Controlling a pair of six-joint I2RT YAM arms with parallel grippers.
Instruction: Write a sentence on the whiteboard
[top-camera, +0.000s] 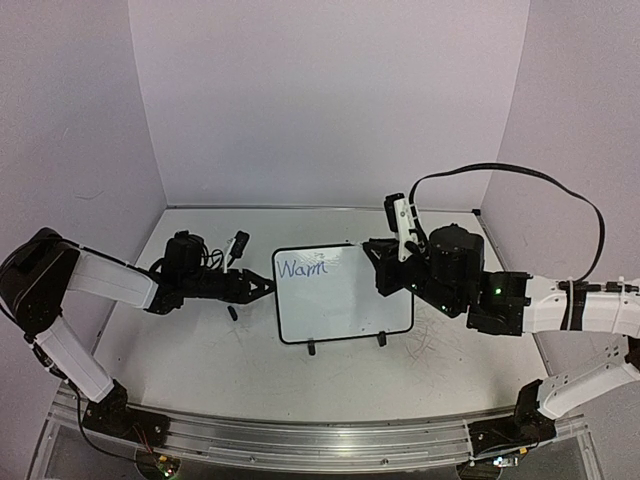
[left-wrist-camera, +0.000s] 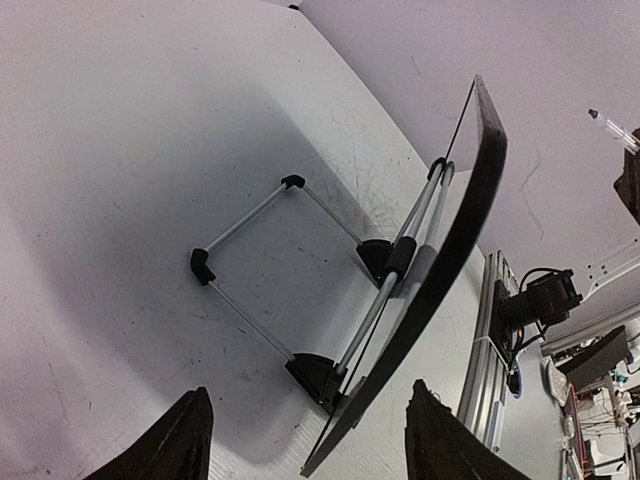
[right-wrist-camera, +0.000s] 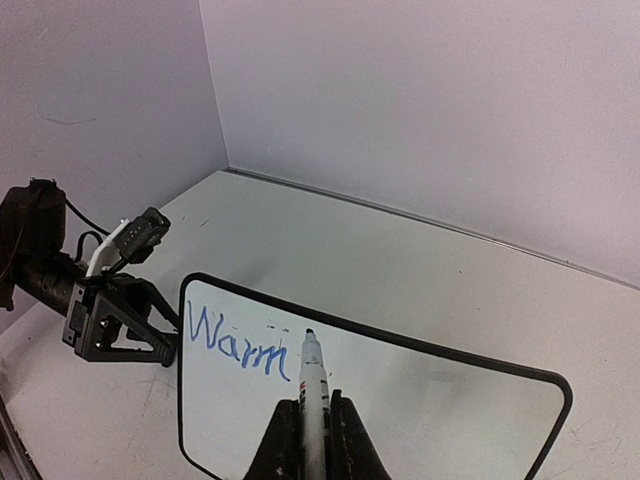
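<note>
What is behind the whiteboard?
Behind the whiteboard, the left wrist view shows a stand of silver rods with black joints, resting on the table. From above the board covers it; only two black feet show.

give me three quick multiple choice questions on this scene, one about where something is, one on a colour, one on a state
1. Where on the whiteboard is the writing?
A. upper left
B. lower right
C. bottom centre

2. What colour is the writing?
A. red
B. blue
C. green

3. What state is the right gripper in?
A. open and empty
B. shut on a marker
C. shut on the board's frame

Answers:
1 A: in the top view, "Warm" sits by the board's top left corner.
2 B: the strokes show blue in the right wrist view.
3 B: the marker is clamped between its fingers, with the tip close to the last letter.
</note>
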